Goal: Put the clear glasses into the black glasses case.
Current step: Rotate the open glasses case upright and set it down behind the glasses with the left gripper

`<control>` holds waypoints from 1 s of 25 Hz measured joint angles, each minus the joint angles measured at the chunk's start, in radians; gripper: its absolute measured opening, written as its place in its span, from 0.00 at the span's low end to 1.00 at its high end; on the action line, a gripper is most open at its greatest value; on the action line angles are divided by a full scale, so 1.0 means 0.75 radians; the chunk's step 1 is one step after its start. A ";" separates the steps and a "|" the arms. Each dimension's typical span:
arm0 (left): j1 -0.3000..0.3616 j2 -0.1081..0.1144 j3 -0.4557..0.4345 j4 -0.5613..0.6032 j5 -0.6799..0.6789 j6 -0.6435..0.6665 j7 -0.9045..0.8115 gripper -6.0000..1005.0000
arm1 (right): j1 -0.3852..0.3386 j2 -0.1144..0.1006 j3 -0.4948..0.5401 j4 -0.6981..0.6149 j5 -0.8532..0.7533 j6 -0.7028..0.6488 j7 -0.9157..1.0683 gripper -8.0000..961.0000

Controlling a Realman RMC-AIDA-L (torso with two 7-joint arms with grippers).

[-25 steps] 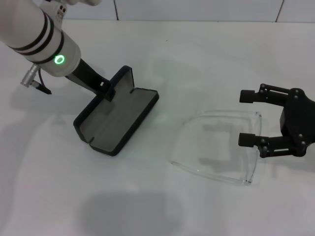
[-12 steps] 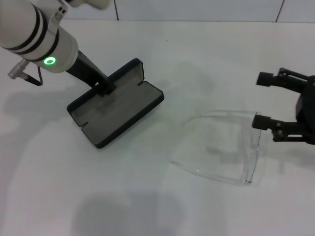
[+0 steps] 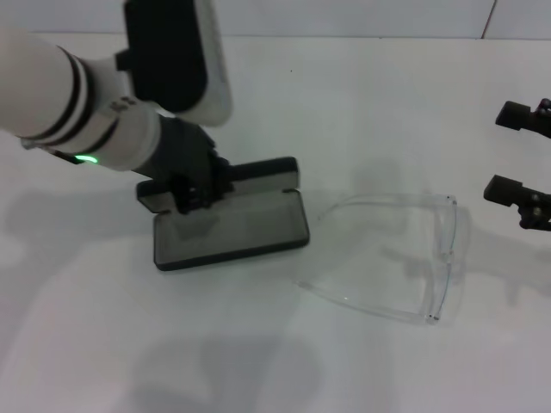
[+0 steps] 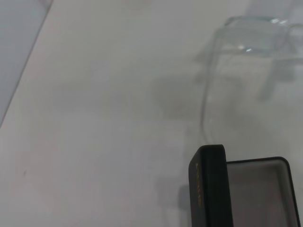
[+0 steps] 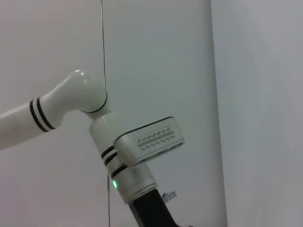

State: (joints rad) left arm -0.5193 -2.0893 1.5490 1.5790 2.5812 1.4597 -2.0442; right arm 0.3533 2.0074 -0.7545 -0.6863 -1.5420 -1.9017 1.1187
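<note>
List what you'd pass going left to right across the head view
left gripper on the case's edge → black glasses case held open above the table → clear glasses → right gripper, open at the picture's edge.

So we've swung the black glasses case [image 3: 231,225] around with the left gripper [image 3: 194,185]: it is now square to the tabletop's near edge and closer to the clear glasses [image 3: 387,258]. Our right gripper [image 3: 521,155] pulled back toward the right edge, well off the glasses now.
</note>
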 joint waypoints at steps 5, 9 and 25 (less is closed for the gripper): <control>-0.027 0.000 0.072 -0.014 -0.011 -0.033 0.049 0.21 | -0.008 0.003 0.005 0.002 0.002 -0.021 0.000 0.92; -0.035 0.000 0.100 -0.033 -0.008 -0.089 0.048 0.21 | -0.029 0.005 0.006 0.002 0.010 -0.029 -0.001 0.92; -0.058 0.000 0.130 -0.129 -0.020 -0.154 0.017 0.24 | -0.063 0.001 0.025 0.003 0.039 -0.064 -0.001 0.92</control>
State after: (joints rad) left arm -0.5627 -2.0896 1.6467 1.4823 2.5665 1.3439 -2.0315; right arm 0.3060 2.0083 -0.7357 -0.6841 -1.5124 -1.9497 1.1182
